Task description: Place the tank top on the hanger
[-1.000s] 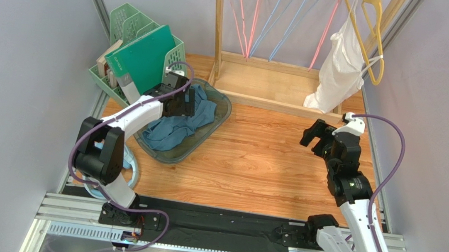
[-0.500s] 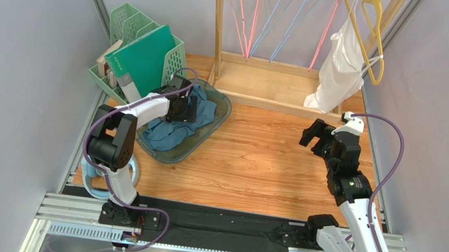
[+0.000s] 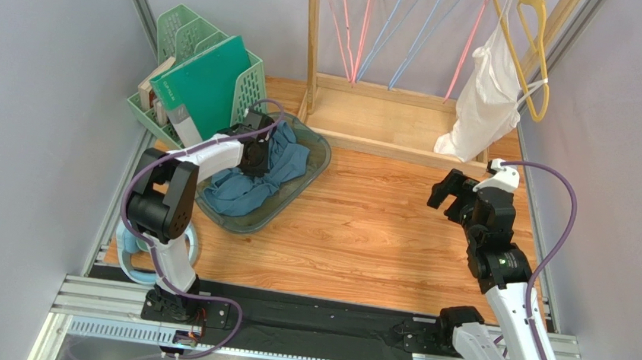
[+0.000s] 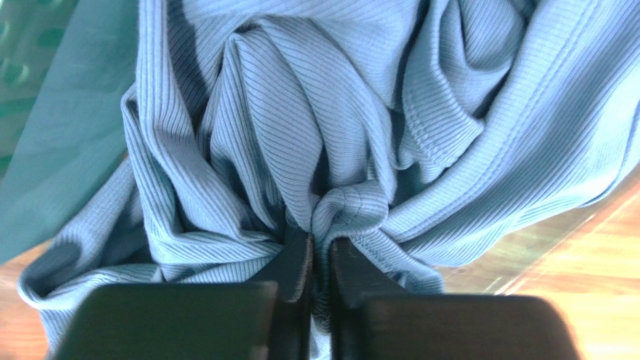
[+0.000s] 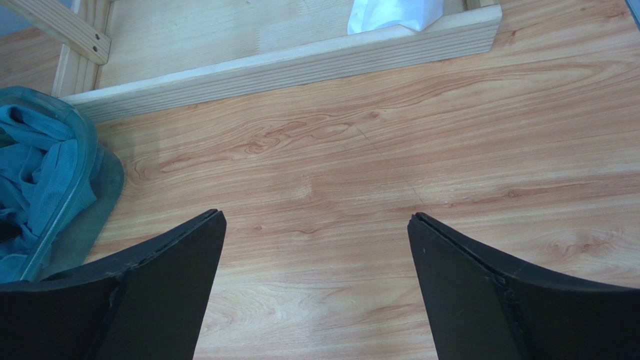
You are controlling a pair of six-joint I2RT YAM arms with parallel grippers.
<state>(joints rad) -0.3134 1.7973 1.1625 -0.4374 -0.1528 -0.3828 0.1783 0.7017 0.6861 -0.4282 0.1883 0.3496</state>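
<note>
A fold of the tank top [image 4: 285,97] is pinched by the left gripper [image 4: 314,259], fingers nearly together — inside the teal tray [image 3: 244,226] toward the far-left corner. The right gripper [image 5: 315,217] is held wide open, empty, near the right edge.

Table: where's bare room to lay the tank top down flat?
Bare wood lies between the basket, the rack base and the right tool. The back-left corner is crowded: green file holder beside the basket.
</note>
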